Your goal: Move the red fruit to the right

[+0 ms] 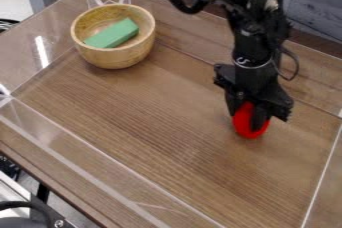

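Observation:
The red fruit (pixel 249 124) is a small bright red rounded piece at the right side of the wooden table, sitting between the black fingers of my gripper (pixel 251 122). The gripper points almost straight down and is shut on the fruit, whose lower part shows below the fingertips, at or just above the tabletop. The fruit's top is hidden by the gripper.
A wooden bowl (pixel 112 54) holding a green rectangular block (pixel 112 34) stands at the back left. A low clear plastic wall (pixel 40 132) runs around the table's edges. Brown wood surface (pixel 147 122) spreads between the bowl and the gripper.

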Available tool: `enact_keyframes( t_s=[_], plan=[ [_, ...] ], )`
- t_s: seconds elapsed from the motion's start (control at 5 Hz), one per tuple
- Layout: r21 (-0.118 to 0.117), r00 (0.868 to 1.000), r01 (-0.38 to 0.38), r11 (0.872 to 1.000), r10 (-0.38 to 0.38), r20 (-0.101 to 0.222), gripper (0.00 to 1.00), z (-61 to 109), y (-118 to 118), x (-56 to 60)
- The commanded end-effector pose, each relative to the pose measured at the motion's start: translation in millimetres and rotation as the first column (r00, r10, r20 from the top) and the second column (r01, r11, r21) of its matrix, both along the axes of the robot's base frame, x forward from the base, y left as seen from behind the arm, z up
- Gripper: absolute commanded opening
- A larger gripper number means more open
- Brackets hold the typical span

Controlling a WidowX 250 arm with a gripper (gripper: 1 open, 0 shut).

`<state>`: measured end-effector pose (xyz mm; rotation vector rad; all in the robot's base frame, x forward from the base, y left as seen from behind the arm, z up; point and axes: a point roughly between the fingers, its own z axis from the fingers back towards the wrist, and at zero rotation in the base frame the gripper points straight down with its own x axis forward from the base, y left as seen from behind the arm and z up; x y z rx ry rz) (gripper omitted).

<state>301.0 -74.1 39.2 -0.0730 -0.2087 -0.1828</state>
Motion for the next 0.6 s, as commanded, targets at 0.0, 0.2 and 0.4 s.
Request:
enact_keyframes(
  t_s=[0.0, 0.2, 0.4],
  plan=[
    [-0.018, 0.998, -0.036, 0.999, 0.037, 0.059, 1.00, 7.5, 4.0, 18.6],
    [-0.022, 0.996, -0.067, 0.998, 0.068, 0.056, 1.00, 0.7, 9.0, 22.1],
    [-0.029, 0.997, -0.037, 0.999, 0.039, 0.059, 1.00, 6.3, 12.9, 17.6]
  ],
)
